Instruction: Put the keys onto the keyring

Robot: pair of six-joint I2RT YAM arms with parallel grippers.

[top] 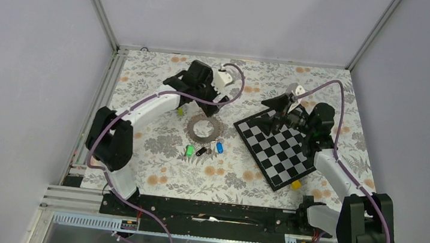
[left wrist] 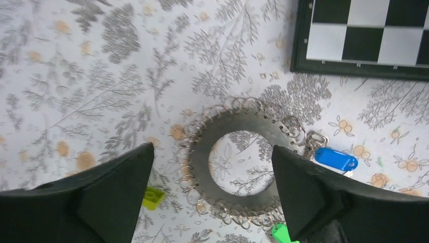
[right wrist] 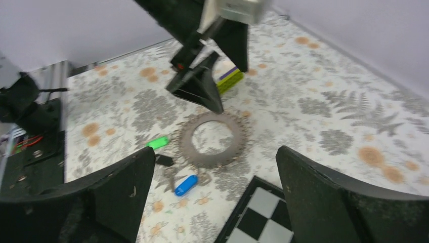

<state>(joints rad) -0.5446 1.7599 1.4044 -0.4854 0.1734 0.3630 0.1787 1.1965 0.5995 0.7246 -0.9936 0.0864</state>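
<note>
Silver-grey keyring [top: 203, 128] lies coiled flat on the bench [top: 153, 169] directly beneath the left claw [left wrist: 211, 149], whose jaws stand wide apart. The keys [top: 203, 150] lie just beside it, while the right claw [right wrist: 215, 157], also apart, hovers farther off.

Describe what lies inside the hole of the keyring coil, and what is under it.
Inside the keyring hole only the flowered tablecloth shows; no key sits there. The blue key lies just outside the rim. Whatever is under the coil itself is covered.
</note>
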